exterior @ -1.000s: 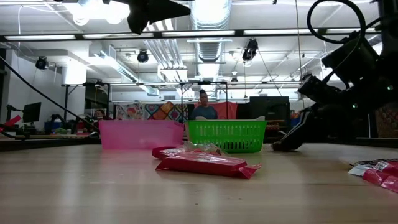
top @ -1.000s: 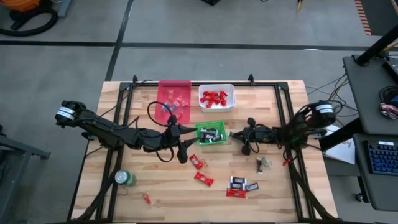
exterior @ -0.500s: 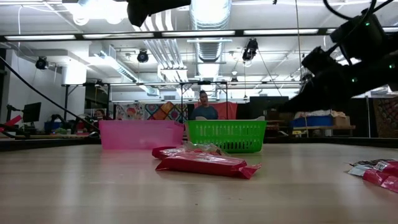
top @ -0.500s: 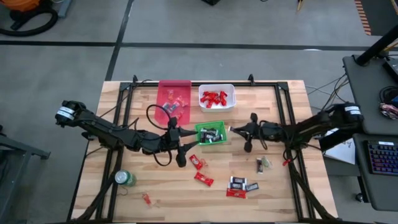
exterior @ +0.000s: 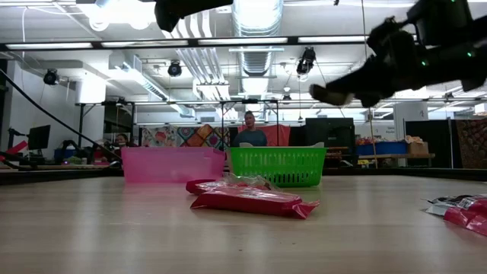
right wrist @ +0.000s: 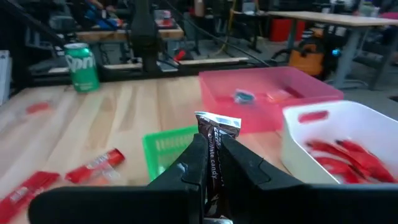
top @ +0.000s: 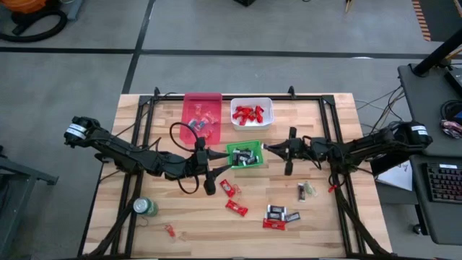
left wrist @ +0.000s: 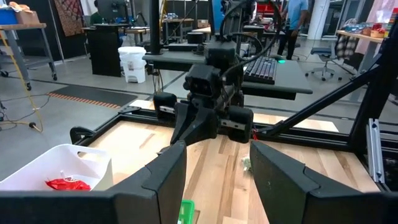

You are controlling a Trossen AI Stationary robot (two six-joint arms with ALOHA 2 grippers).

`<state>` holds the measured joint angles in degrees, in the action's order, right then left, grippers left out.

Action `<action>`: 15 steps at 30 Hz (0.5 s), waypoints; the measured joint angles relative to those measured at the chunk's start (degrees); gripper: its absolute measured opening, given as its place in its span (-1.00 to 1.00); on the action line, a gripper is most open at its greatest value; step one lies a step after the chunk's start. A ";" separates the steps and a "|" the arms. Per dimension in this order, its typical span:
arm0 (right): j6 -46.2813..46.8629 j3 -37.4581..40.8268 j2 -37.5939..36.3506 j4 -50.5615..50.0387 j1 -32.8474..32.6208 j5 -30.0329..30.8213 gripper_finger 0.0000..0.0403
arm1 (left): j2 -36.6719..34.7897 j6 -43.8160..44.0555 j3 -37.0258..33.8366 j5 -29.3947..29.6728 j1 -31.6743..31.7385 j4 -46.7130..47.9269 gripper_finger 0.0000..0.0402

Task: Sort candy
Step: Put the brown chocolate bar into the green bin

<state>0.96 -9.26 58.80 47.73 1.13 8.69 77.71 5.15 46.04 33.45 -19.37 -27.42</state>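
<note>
Candy [right wrist: 216,140] in a dark wrapper stands upright, pinched between the right gripper [top: 289,150] fingers, raised just beside the green bin [top: 245,155] near the desk's middle; the bin lies toward the left arm. The left gripper [top: 210,173] waits spread, empty, beside the bin's opposite side.

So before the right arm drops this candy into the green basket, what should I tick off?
1. Grip: right claw shut on a dark-wrapped candy: ok.
2. Sorting match: green basket already holds dark-wrapped candies: ok.
3. Position: right claw at the basket's right edge in the high view, not yet over its middle: not ok.
4. Height: claw above the basket rim in the low view: ok.
5. Left claw by the basket's left side, fingers open; whether it clears the drop path: cannot tell.
</note>
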 joint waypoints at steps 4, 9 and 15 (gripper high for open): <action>-0.02 -5.91 2.16 -7.54 -0.13 -1.57 -0.84 | 0.00 0.02 -0.04 0.02 -0.40 0.02 -0.20; -0.10 -12.51 6.77 -11.67 -0.13 -4.29 -0.84 | 0.00 -0.07 -0.07 0.00 -1.75 0.10 -0.20; -0.13 -18.68 14.70 -13.53 -0.11 -4.31 -0.84 | -0.95 -0.14 -0.11 0.55 -3.63 2.40 -0.20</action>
<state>0.83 -27.93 73.50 34.21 1.02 4.38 76.76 5.00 45.93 34.00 -23.00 -25.02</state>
